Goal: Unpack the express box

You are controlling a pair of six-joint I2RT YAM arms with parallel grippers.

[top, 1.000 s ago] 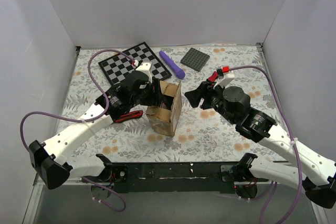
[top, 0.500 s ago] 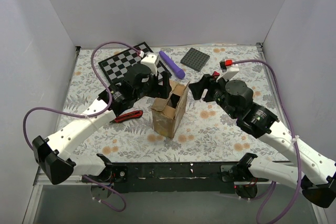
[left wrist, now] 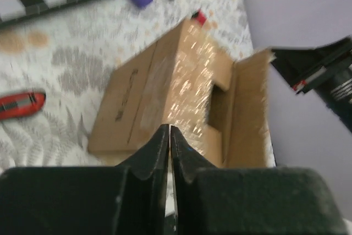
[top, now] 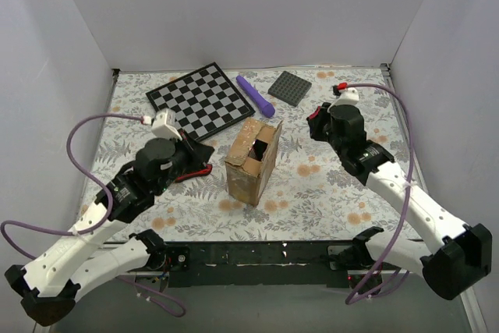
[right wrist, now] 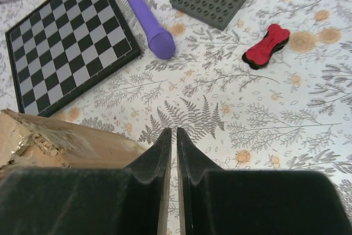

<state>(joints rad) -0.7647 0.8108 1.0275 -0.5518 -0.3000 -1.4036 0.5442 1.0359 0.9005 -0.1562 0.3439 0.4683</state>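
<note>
The left gripper is hanging with its fingers pressed together on nothing, aiming at the express box from the left-edge side. The right gripper, likewise pinched closed and empty, is hovering between the box and the right edge. The box is standing on end near the centre of the table, long axis upright, opened top facing up.

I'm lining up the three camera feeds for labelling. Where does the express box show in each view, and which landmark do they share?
Top external: the express box stands at the picture's centre, top open.
Left wrist: the express box fills the middle of the frame.
Right wrist: the express box shows only an edge, lower left.
Shared landmark: the purple cylinder beside the chessboard, in all three views.
</note>
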